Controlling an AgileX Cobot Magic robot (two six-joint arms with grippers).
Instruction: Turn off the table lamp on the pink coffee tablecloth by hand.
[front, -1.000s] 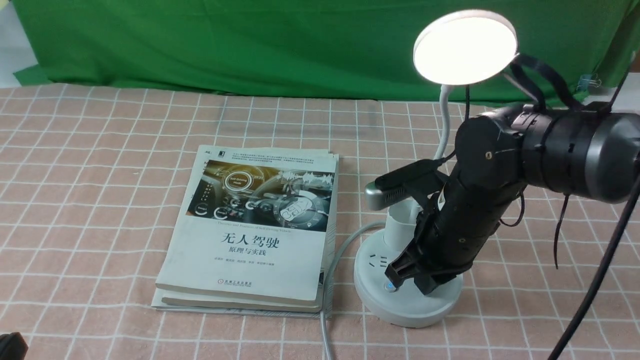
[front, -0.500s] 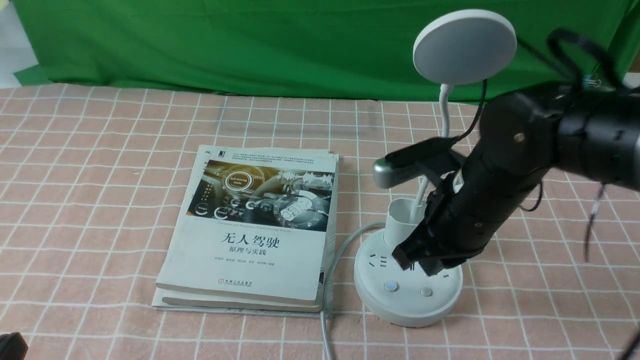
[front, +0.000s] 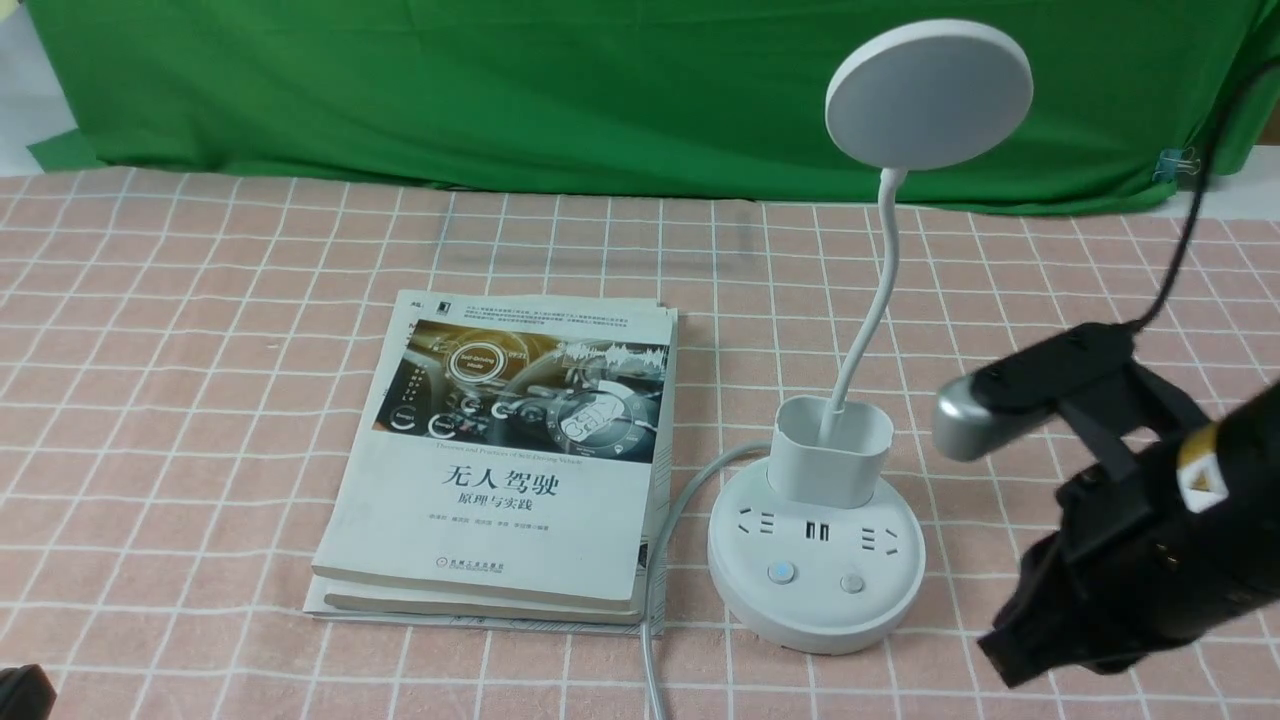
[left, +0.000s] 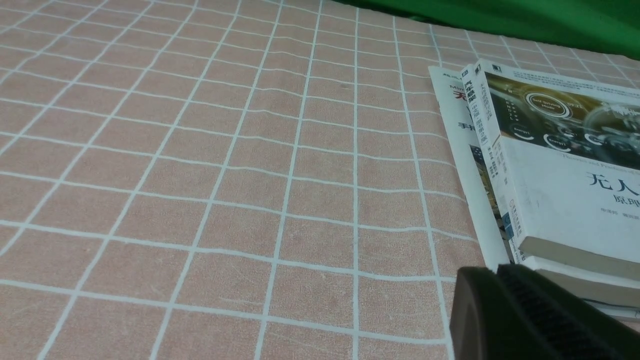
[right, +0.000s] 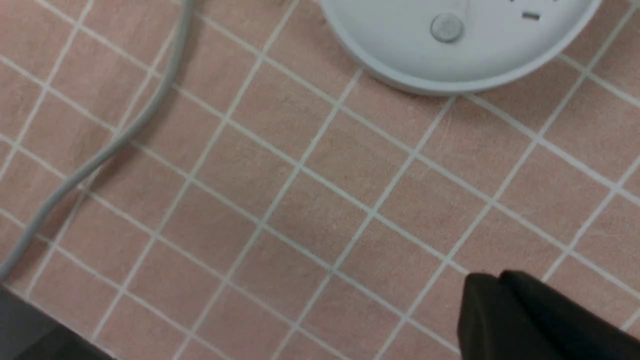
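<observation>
The right hand (front: 1012, 655) hangs low over the counter at about 4 o'clock from the lamp (front: 830, 462). It is near the lamp but clear of it, touching neither the base nor the neck. In the right wrist view its fingers (right: 505, 310) lie pressed together with nothing between them, and one grey button (right: 446, 27) on the base sits beyond the tip.

The left hand (left: 500, 305) also has its fingers together and empty. It hovers above the tablecloth (front: 200, 350), just beside the near corner of the books (front: 510, 450).

The lamp stands upright on the tablecloth, with the books at its 9 o'clock. Its grey cord (front: 655, 640) leaves the base at roughly 11 o'clock and runs toward the near edge. The round head (front: 928, 95), up against the green backdrop (front: 500, 90), shows a flat, dull white face with no glow. The two buttons on the base (front: 815, 605) face 6 o'clock, and both are uncovered.

With the head dark, the press itself looks done. The step in hand is probably the right arm getting clear.

The next move seems to call for little. The right hand should go on toward 5 o'clock, keeping its cables off the thin neck and not nudging the base or dragging the cord.
</observation>
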